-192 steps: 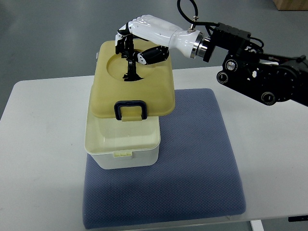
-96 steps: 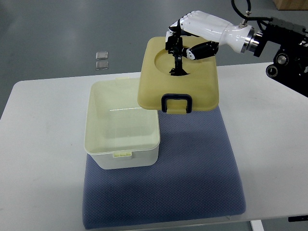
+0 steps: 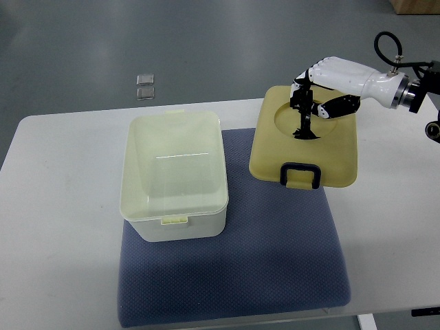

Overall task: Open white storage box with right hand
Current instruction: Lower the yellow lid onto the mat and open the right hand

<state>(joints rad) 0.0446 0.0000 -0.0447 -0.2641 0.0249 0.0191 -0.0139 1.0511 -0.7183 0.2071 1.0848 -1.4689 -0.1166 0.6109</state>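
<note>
The white storage box [image 3: 174, 216] stands open and empty on the left half of the blue mat [image 3: 275, 254]. Its yellowish lid [image 3: 330, 155], with a black latch [image 3: 301, 174] at the near edge, hangs over the mat's right part, to the right of the box and well apart from it. My right hand [image 3: 309, 96] comes in from the upper right and is shut on the black handle [image 3: 303, 124] in the lid's round recess. The left arm does not show.
A white table [image 3: 62, 227] carries the mat and box. Two small clear squares [image 3: 144, 86] lie on the grey floor beyond the table's far edge. The black right forearm [image 3: 425, 96] reaches in at the right edge.
The lid has gone from above the box to well right of it, carried rightward and lower by my right hand. The box interior is now fully exposed.
</note>
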